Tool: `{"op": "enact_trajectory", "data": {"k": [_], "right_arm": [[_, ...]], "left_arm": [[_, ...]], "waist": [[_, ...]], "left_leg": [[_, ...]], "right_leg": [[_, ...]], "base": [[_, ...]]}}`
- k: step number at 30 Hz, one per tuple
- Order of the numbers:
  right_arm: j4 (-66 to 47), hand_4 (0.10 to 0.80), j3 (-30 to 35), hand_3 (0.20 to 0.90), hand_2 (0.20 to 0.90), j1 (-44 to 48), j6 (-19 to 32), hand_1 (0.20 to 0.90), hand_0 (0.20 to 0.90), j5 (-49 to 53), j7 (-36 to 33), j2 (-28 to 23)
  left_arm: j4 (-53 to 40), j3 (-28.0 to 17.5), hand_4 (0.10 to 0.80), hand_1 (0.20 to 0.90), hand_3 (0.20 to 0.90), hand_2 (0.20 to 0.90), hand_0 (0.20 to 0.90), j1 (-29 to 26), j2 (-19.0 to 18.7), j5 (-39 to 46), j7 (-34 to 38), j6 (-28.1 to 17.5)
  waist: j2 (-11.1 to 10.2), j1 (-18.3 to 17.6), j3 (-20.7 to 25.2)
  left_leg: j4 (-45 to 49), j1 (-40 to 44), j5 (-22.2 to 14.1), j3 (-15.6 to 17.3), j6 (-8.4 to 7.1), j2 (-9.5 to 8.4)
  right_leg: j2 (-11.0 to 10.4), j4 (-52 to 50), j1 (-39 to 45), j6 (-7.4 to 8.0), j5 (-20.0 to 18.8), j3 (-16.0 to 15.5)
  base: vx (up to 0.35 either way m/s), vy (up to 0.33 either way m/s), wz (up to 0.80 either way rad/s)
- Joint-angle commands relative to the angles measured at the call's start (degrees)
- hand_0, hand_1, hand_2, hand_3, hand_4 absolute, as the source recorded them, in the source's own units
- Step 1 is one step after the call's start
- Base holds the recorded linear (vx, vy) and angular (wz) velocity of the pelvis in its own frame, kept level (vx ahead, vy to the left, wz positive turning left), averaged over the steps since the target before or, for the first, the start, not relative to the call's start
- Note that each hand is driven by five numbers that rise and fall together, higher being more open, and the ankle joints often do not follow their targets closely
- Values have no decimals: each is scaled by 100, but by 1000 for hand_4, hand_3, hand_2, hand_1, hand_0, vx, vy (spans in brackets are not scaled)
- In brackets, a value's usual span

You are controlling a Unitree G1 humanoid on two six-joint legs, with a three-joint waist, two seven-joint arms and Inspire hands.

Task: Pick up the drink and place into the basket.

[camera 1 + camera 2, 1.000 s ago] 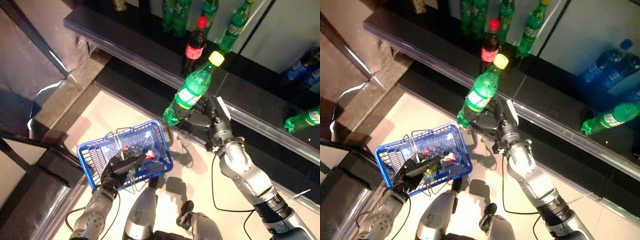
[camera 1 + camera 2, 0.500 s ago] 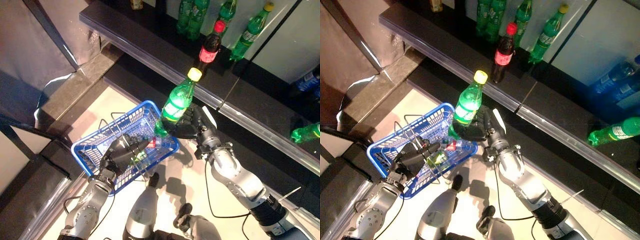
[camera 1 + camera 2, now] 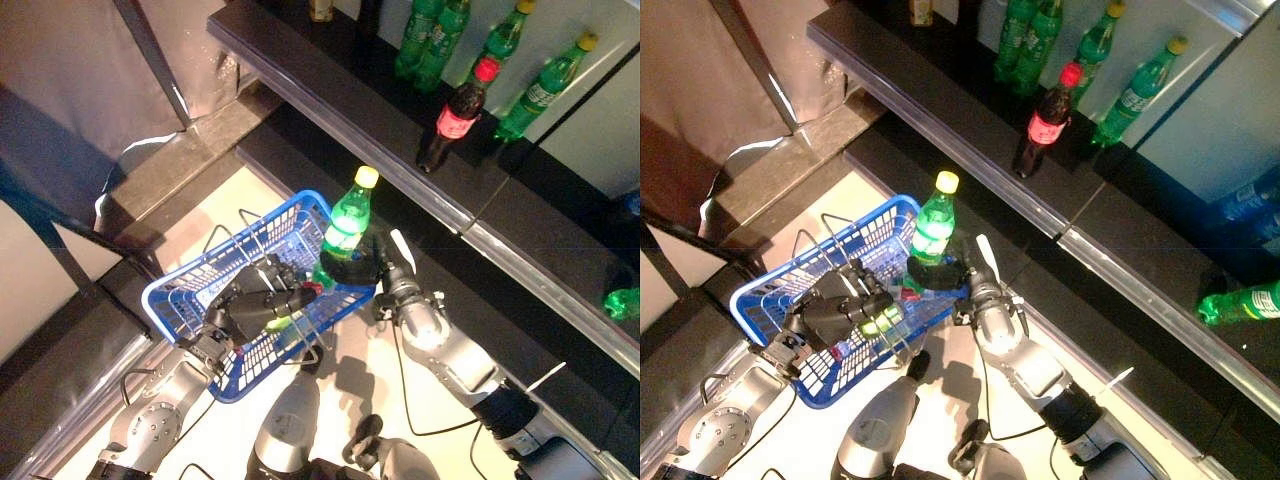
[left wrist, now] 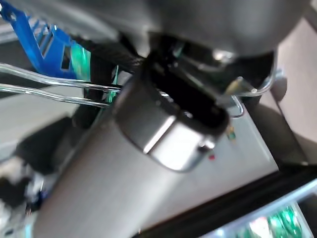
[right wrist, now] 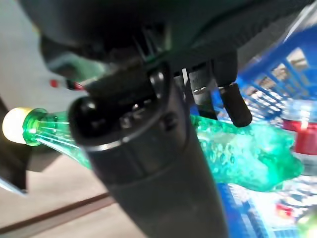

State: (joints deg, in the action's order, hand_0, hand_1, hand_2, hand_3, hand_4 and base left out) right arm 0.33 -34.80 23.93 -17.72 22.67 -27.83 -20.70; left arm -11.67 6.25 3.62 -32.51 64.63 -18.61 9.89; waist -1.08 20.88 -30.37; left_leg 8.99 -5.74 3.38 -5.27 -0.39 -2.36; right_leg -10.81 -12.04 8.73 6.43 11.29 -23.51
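My right hand [image 3: 372, 277] is shut on a green bottle with a yellow cap [image 3: 344, 226] and holds it upright over the right rim of the blue basket [image 3: 178, 295]. The bottle's base sits at the rim. In the right wrist view the fingers [image 5: 230, 99] curl round the green bottle [image 5: 237, 158], with the blue basket [image 5: 277, 79] behind it. My left hand [image 3: 252, 304] is shut on the thin wire handles [image 4: 54, 87] and holds the blue basket raised in front. Drinks lie inside the basket.
A dark shelf [image 3: 330, 100] runs across the back with green bottles [image 3: 425, 40] and a dark cola bottle with a red cap [image 3: 450, 120]. Another green bottle [image 3: 1240, 305] lies at the right. A lower dark ledge [image 3: 160, 180] borders the pale floor at the left.
My right hand has lowered the green bottle leftward to the basket's right rim. My left hand has raised the basket a little. The camera has shifted.
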Motion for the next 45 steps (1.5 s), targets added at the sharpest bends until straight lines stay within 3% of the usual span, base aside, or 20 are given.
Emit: {"op": "enact_trajectory", "data": {"k": [1, 14, 24, 25, 34, 36, 37, 38, 40, 45], "right_arm": [[46, 100, -526, 200, 300, 502, 566, 300, 300, -305, -260, 594], [1378, 100, -836, 200, 300, 165, 616, 300, 300, -125, -168, 1243], [2523, 100, -1031, 200, 300, -120, 827, 300, 300, 2059, 972, 1941], [2803, 100, -947, 200, 300, -157, 819, 300, 300, 2569, 1222, 2058], [3943, 100, -316, 200, 300, -184, 829, 300, 300, 4439, 2109, 2252], [4246, 243, -130, 343, 422, -152, 831, 422, 422, 4641, 2128, 2304], [4335, 413, -62, 513, 568, -128, 837, 568, 568, 4685, 2132, 2311], [4383, 446, -17, 546, 596, -121, 850, 596, 596, 4724, 2126, 2315], [4528, 800, 166, 900, 900, -103, 963, 900, 900, 4900, 2104, 2349], [4468, 800, 301, 900, 900, -98, 1272, 900, 900, 4944, 1907, 2368]], "left_arm": [[-2078, 201, 100, 300, 200, 300, 300, -1104, 415, 801, -1844, -820], [-2301, 318, 100, 300, 200, 300, 300, -1155, 327, 881, -2483, -745], [-2455, 571, 100, 300, 200, 300, 300, -1245, 382, 1098, -2637, -348], [-2444, 604, 100, 300, 200, 300, 300, -1207, 368, 1093, -2701, -267], [-2437, 616, 100, 300, 200, 300, 300, -1062, 290, 1328, -2867, -32], [-2446, 621, 100, 300, 200, 300, 300, -1060, 294, 1338, -2828, -11], [-2454, 616, 100, 300, 200, 300, 300, -1057, 294, 1348, -2808, 1], [-2460, 604, 100, 300, 200, 300, 300, -1050, 295, 1355, -2793, 8], [-2492, 544, 100, 300, 200, 300, 300, -1029, 284, 1428, -2669, 36], [-2512, 468, 100, 300, 200, 300, 300, -1015, 274, 1414, -2475, 57]], "waist": [[133, -33, 1768], [195, 213, 1759], [189, 470, 1731], [156, 543, 1706], [203, 695, 1716], [210, 713, 1732], [212, 721, 1735], [214, 724, 1738], [206, 738, 1753], [152, 748, 1752]], "left_leg": [[240, -35, -150, -495, -371, 23], [388, -178, -169, -712, -379, -113], [544, -315, -168, -847, -387, -187], [618, -272, -328, -833, -416, -182], [694, -319, -326, -811, -394, -188], [705, -326, -329, -795, -391, -187], [709, -326, -330, -790, -390, -186], [709, -324, -331, -787, -388, -184], [696, -296, -340, -770, -377, -178], [709, -276, -368, -737, -370, -160]], "right_leg": [[112, -145, -13, -349, -358, -224], [37, -257, 32, -334, -292, -369], [16, -321, 91, -329, -275, -538], [8, -396, 147, -305, -130, -496], [5, -468, 197, -298, -128, -594], [6, -467, 215, -293, -128, -600], [6, -465, 221, -289, -133, -599], [5, -465, 224, -285, -137, -599], [-9, -476, 232, -248, -152, -602], [-16, -486, 260, -204, -166, -590]], "base": [[48, 2, 2], [31, 4, 7], [44, -22, 9], [114, -69, 13], [67, -8, 8], [55, 8, 0], [45, 8, 2], [48, 9, 3], [63, 0, 2], [52, -28, -1]]}}
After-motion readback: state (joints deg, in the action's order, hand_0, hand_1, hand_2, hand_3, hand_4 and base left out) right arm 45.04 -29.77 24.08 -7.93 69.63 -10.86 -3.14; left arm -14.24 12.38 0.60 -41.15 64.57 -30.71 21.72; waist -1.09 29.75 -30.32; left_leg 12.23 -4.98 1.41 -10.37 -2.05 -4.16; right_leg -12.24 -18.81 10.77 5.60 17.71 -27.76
